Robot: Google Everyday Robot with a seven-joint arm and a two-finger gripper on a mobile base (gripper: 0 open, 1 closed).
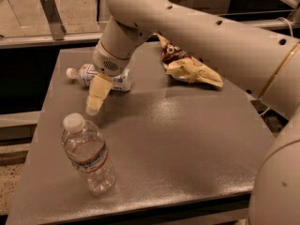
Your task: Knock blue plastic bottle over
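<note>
Cream-white plastic covers the arm (197, 27), which comes in from the right edge and reaches across the far half of the desk (187, 139). The desk is grey with a fine grainy top that shines a little near the middle. Behind its far edge run a pale rail and a tan floor, with a metal bracket (51, 15) standing past the far left corner. A crumpled tan and brown bag (192, 69) lies toward the far right corner. A clear bottle (89, 156) with ribs, a white cap and a narrow label band stands upright near the near left corner.

The blue bottle (85, 75) is slim, with a white cap and a pale blue-and-white label carrying dark print. It lies on its side close to the far left corner, cap toward the left edge, and its middle is hidden behind the gripper.

The gripper (93, 107) hangs from the arm's wrist, slanting down toward the near left, just on the near side of the blue bottle and between it and the clear bottle. It is open, but whether it touches the blue bottle cannot be told.
</note>
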